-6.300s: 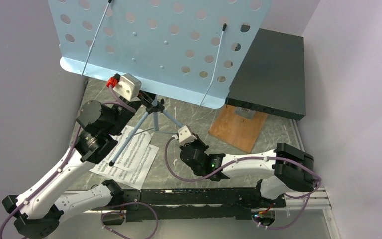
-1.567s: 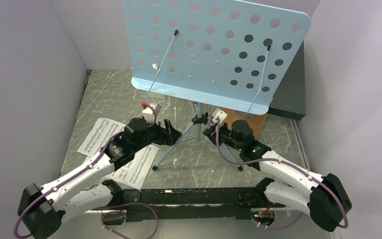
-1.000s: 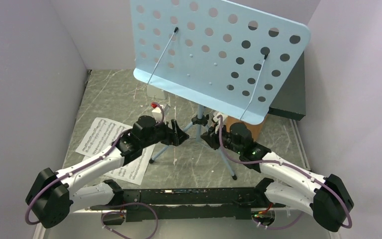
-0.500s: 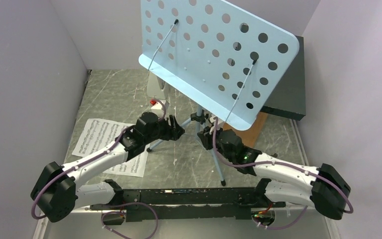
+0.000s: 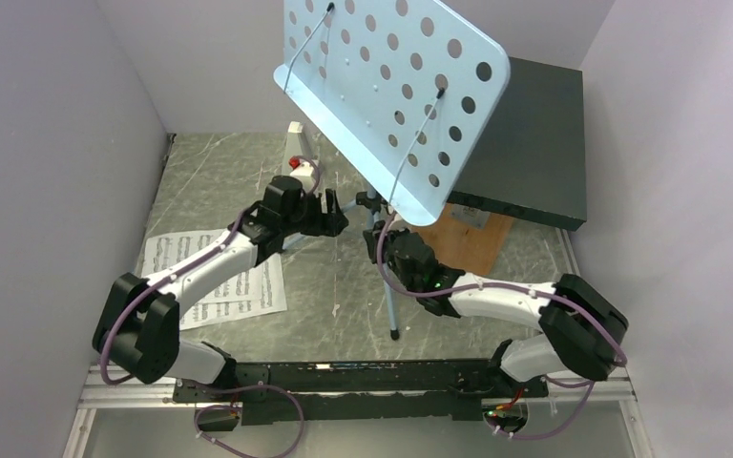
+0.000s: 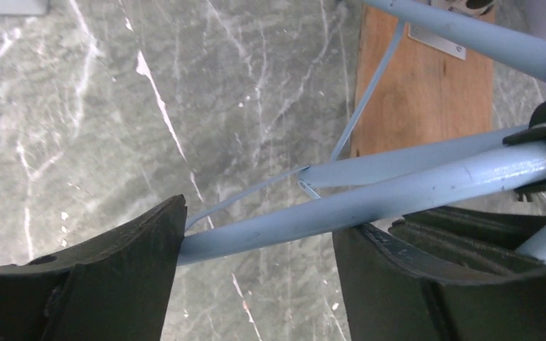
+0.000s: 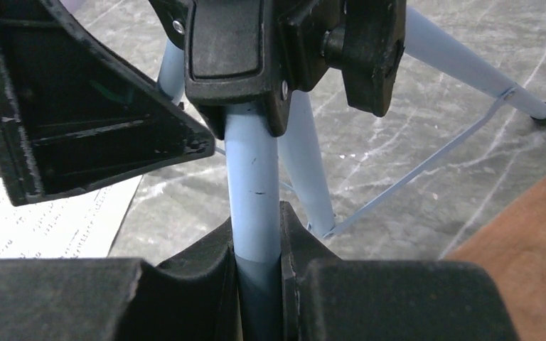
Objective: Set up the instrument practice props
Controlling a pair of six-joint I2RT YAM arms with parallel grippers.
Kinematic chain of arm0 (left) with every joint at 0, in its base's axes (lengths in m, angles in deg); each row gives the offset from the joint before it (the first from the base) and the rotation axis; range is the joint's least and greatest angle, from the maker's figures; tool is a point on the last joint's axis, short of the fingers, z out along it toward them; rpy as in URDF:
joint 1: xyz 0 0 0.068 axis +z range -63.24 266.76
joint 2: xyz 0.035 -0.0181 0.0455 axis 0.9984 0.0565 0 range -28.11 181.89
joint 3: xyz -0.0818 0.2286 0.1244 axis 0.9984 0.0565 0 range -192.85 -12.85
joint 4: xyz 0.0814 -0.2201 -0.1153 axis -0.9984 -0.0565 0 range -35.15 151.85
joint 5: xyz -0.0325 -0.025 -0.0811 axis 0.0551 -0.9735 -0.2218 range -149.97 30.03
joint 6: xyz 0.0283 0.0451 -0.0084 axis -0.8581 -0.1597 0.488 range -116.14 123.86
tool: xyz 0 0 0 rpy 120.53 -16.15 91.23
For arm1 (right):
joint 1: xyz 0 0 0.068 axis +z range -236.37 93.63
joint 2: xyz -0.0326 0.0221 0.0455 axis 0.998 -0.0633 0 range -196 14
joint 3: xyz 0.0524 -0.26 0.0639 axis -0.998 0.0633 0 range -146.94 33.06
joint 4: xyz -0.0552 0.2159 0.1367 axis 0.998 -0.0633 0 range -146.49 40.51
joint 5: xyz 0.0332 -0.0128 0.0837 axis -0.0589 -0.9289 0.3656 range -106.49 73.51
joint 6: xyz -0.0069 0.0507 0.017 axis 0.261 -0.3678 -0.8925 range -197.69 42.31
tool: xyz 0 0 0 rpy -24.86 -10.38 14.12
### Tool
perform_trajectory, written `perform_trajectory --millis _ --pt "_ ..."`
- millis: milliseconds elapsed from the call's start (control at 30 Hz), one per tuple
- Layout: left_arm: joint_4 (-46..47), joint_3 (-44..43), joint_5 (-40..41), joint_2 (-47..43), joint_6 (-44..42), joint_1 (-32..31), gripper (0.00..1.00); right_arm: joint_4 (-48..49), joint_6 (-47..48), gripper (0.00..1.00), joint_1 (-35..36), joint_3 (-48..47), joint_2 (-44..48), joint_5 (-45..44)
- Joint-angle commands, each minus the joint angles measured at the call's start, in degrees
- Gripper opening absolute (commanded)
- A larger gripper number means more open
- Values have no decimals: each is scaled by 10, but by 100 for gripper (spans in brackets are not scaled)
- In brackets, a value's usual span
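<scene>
Grip check: right gripper (image 7: 257, 231) clenched on stand leg (image 7: 252, 163), prob. steadying light blue music stand (image 5: 396, 86), mid-frame w/ desk tilted at top centre; left gripper (image 6: 256, 241) released, fingers astride tripod leg (image 6: 412, 190), likely to spread it. Sheet-music pages (image 5: 239, 291) flat at lower left.

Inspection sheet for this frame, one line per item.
Surface: grey marbled table, white veins.
Job's things: music stand mid-table, legs spread; sheet music flat at left.
Clutter: dark box on wooden board, back right.
Hands: left hand open, a tripod leg between its fingers; right hand shut on another of the stand's legs.
Cables: purple cables run along both arms.
Surroundings: plain walls on three sides.
</scene>
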Motion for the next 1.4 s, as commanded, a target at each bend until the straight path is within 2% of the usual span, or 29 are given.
perform_trajectory --millis 0,67,133,233,367,500,600,700,767,867,900,967,1133,1233,1367 --pt "-46 -34 127 45 108 51 81 -6 -107 0 35 -13 -53 53" --pt "-39 -7 111 10 118 52 89 7 -122 1 37 -12 -58 45" --pt "-42 27 92 -36 121 52 99 17 -131 12 38 -10 -56 43" --pt "-74 55 74 -115 119 52 99 14 -126 34 38 -15 -49 50" --pt "-132 72 34 -194 118 52 99 -6 -105 54 38 -17 -16 86" --pt "-162 80 23 -254 116 52 99 -29 -61 68 35 -4 38 107" --pt "-182 72 9 -272 118 52 99 -56 -27 74 30 4 86 120" --pt "-172 80 -59 -279 131 52 99 -113 -1 80 19 8 143 115" --pt "-132 104 -128 -286 157 51 97 -153 6 81 2 13 182 116" --pt "-3 169 -190 -304 234 34 92 -179 9 82 -52 42 241 161" --pt "70 192 -187 -311 257 20 92 -183 7 82 -87 49 257 191" --pt "149 222 -153 -310 277 -22 91 -185 9 80 -134 58 280 258" --pt "205 213 -39 -260 240 -123 91 -203 39 73 -166 30 284 368" --pt "244 212 -15 -214 241 -138 91 -195 37 65 -173 22 277 397" --pt "301 214 -12 -154 244 -141 83 -184 8 50 -185 -9 247 423"
